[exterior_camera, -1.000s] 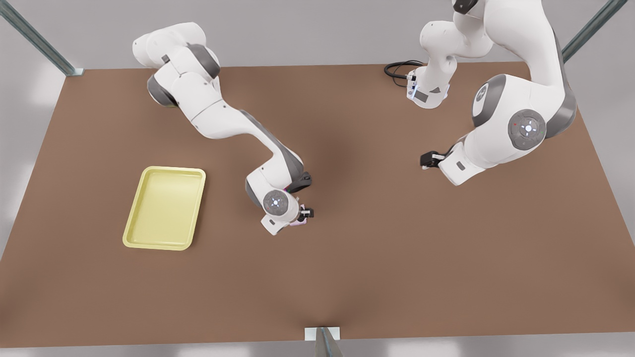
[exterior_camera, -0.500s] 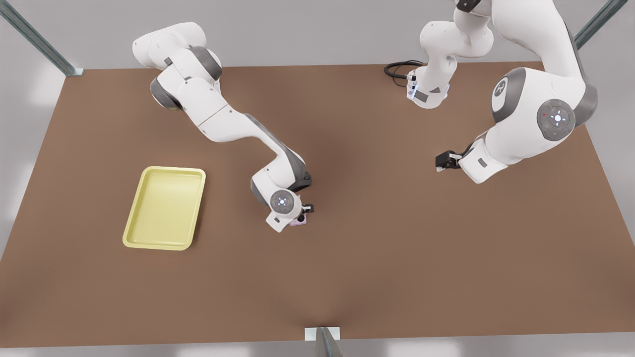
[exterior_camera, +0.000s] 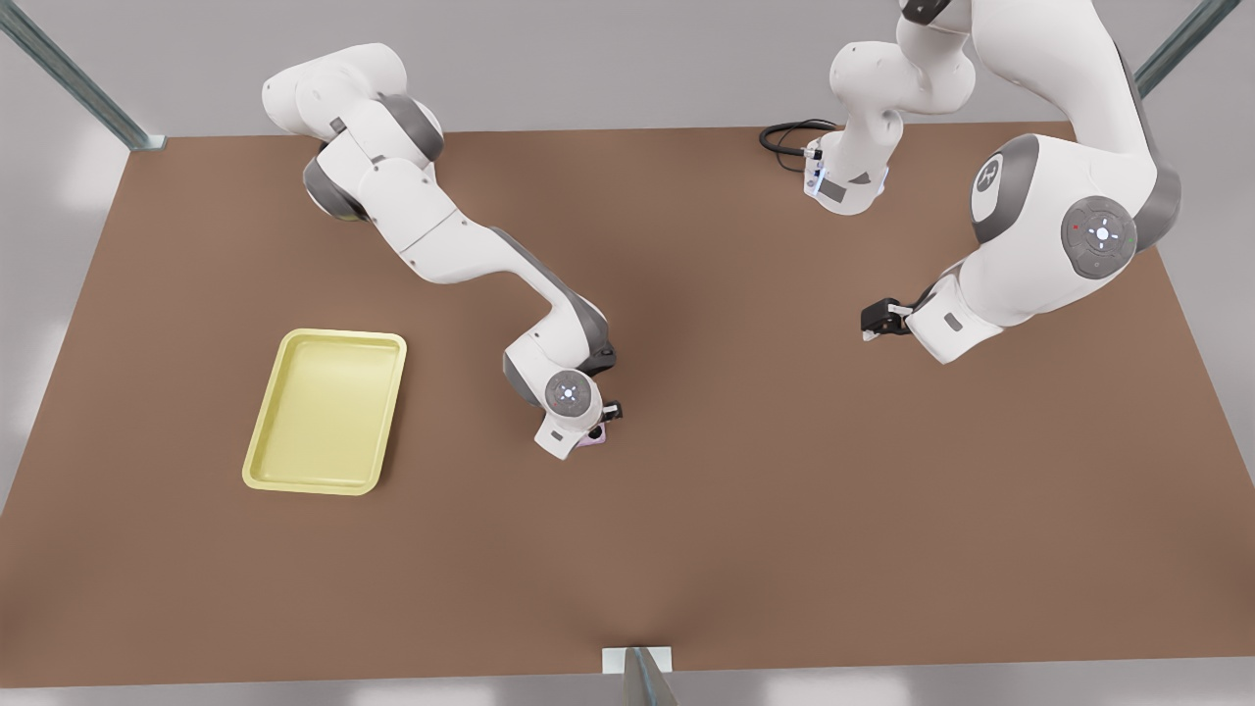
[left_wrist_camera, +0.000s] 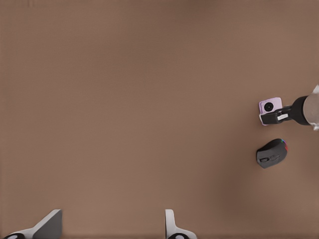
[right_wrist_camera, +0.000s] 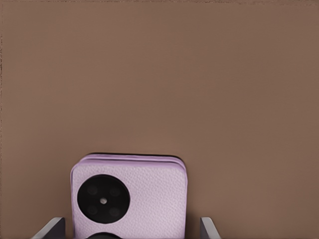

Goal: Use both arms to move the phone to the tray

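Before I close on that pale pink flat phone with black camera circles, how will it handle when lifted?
The pale pink flat phone looks rigid, so it likely won't flex. Lying flat on the brown table, its thin edges may give little purchase. Its grained face suggests decent grip. The right gripper straddles it with fingers open; the left gripper waits apart.

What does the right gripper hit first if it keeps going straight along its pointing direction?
Probably the phone: it lies on the table between the open fingers of the right gripper, directly below it. Depth to contact is unclear.
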